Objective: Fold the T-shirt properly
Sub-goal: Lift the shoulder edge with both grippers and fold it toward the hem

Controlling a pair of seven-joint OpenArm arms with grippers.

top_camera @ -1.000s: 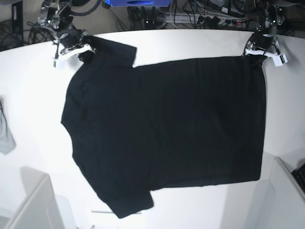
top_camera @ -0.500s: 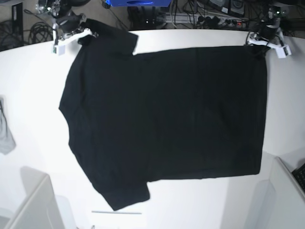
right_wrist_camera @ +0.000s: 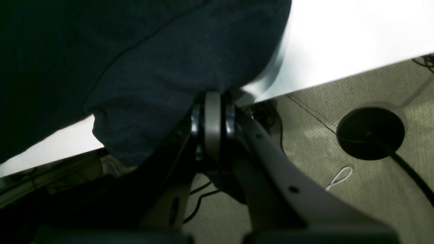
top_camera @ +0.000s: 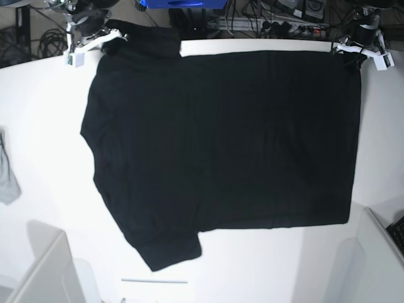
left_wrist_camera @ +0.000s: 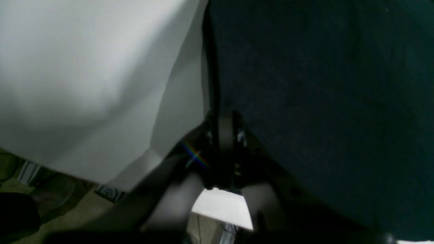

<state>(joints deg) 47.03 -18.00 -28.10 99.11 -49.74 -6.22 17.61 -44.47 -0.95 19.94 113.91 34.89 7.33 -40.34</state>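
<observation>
No readable text, labels or numbers anywhere.

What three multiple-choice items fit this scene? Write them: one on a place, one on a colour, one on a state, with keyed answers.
1. Where does the small grey cloth lie in the base view?
A. At the table's left edge
B. On top of the shirt
C. At the far right corner

2. What colour is the visible side of the T-shirt?
A. Purple
B. Plain black
C. White

3. How do the left gripper and right gripper stand?
A. Both open above the cloth
B. One open, one shut
C. Both shut on the shirt's far edge

Answers: 1 A, it sits at the left edge, apart from the shirt. 2 B, no print shows. 3 C, each pinches a far corner.
</observation>
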